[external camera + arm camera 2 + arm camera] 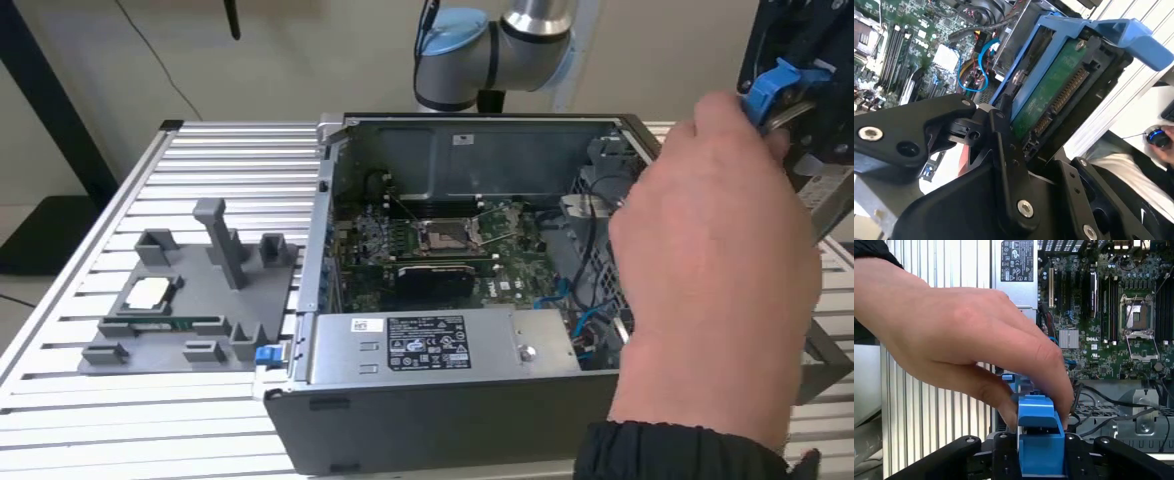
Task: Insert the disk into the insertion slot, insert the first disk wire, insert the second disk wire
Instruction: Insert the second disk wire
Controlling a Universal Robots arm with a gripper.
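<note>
While pincer point(1040, 452) clamps disk point(1054, 95) (blue carrier), hand point(714, 270) touches it.

hand point(714, 260) blocks the case's point(441, 420) side on the exterior view's right and most of the disk point(1040, 440) in the first wrist view; gripper point(814, 100) cut by frame edge.

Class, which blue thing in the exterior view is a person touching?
The disk carrier, under the person's hand; the blue clip by the case and blue cables inside it lie untouched.
</note>
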